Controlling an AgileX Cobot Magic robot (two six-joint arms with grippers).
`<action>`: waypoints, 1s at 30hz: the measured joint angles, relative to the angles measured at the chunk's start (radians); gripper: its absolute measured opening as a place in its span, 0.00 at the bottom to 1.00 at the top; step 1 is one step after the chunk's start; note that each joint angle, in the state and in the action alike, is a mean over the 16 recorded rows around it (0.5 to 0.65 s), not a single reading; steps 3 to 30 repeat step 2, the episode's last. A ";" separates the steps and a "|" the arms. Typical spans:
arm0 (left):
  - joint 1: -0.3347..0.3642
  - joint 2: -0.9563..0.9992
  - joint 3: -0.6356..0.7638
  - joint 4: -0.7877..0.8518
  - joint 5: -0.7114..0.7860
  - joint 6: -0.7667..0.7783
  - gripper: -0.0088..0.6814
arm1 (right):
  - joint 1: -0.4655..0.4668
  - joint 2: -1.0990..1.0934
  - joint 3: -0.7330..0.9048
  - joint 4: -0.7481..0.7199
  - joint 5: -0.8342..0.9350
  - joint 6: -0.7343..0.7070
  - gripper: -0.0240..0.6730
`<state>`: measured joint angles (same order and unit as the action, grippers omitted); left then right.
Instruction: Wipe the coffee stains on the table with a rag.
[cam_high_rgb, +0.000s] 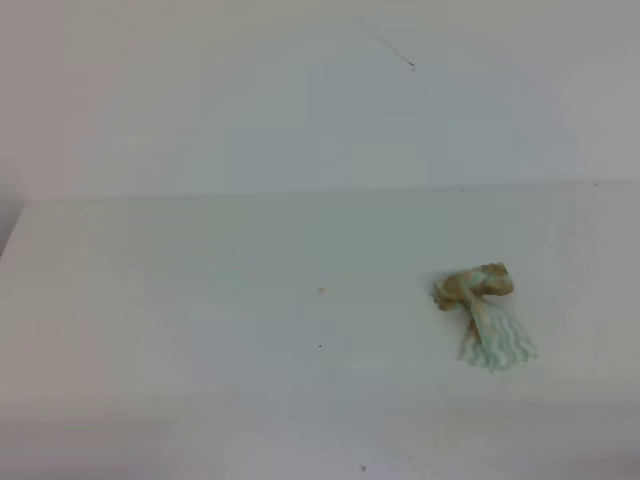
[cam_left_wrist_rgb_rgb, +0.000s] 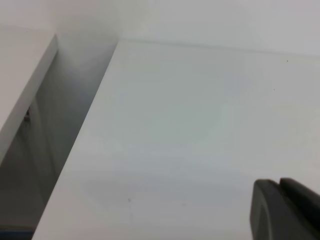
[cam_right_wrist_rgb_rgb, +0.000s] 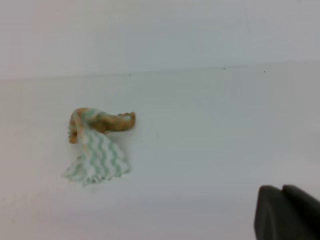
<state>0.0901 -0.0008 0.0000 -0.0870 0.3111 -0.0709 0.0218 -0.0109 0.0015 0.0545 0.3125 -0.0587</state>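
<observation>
The rag (cam_high_rgb: 483, 310) lies crumpled on the white table (cam_high_rgb: 200, 300) at the right. Its bunched top is stained orange-brown and its green-striped end fans out toward the front. It also shows in the right wrist view (cam_right_wrist_rgb_rgb: 97, 145), left of centre. A tiny orange-brown speck (cam_high_rgb: 321, 290) sits mid-table, left of the rag; no larger coffee stain shows. Neither gripper appears in the exterior view. Only a dark finger (cam_left_wrist_rgb_rgb: 282, 210) of the left gripper and a dark finger (cam_right_wrist_rgb_rgb: 285, 212) of the right gripper show at the frame corners, both away from the rag and holding nothing visible.
The table's left edge (cam_left_wrist_rgb_rgb: 85, 145) drops into a dark gap beside a second white surface (cam_left_wrist_rgb_rgb: 20, 70). A plain wall (cam_high_rgb: 300, 100) rises behind the table's back edge. A few tiny dark specks dot the tabletop.
</observation>
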 joint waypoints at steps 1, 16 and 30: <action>0.000 0.000 0.000 0.000 0.000 0.000 0.01 | 0.000 0.000 0.000 0.000 0.000 0.000 0.03; 0.000 0.000 0.000 0.000 0.000 0.000 0.01 | 0.000 0.000 0.000 0.000 0.000 0.000 0.03; 0.000 0.000 0.000 0.000 0.000 0.000 0.01 | 0.000 0.000 0.000 0.000 0.000 0.000 0.03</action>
